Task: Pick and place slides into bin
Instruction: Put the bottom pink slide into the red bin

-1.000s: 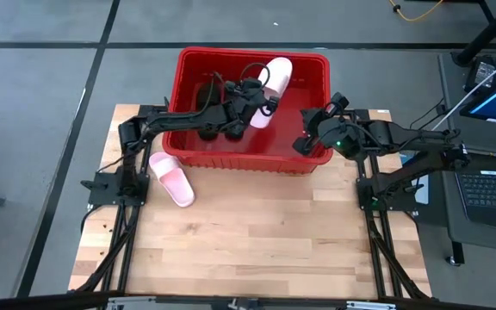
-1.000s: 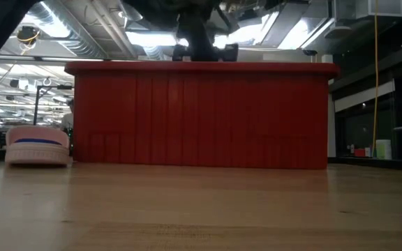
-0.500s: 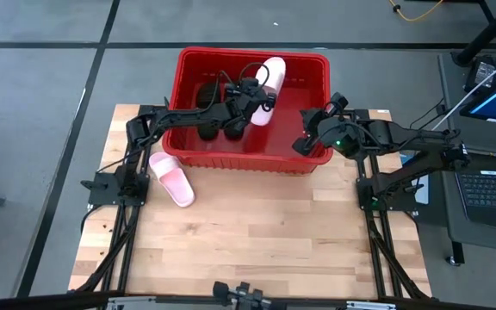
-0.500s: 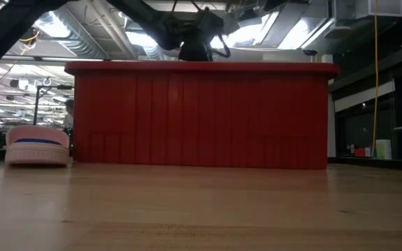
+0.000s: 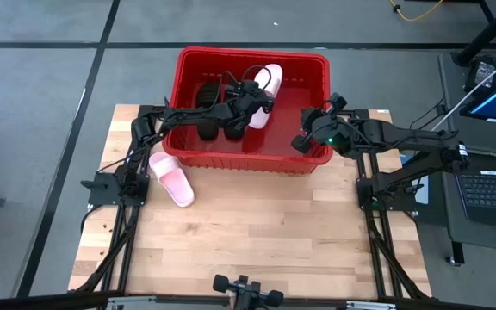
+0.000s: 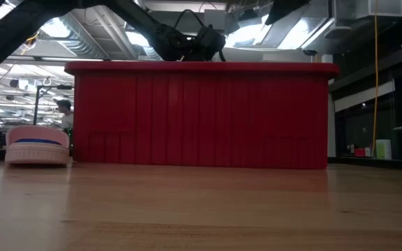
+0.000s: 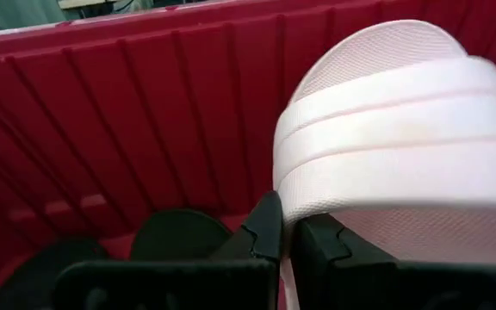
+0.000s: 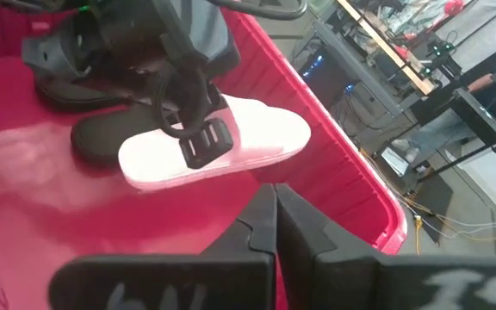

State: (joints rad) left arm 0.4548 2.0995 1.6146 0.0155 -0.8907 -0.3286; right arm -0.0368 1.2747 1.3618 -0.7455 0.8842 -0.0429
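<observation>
Wooden table (image 5: 257,241) carries the red bin (image 5: 252,58), with one pink slide (image 5: 171,178) left just outside. Left gripper (image 5: 259,97) hangs inside, clenched on another pink slide (image 5: 263,84); black slides (image 5: 207,95) lie within. Right gripper (image 5: 301,142) stays clenched at the bin's rim, empty.

**Around the work table**

A light wooden butcher-block table (image 5: 257,250) stands on a grey floor crossed by dark seams. An open laptop (image 5: 492,185) sits on a stand off the table's right side, and a yellow cable (image 5: 416,10) loops across the floor beyond. The low view shows ceiling lights (image 6: 142,36) overhead.
</observation>
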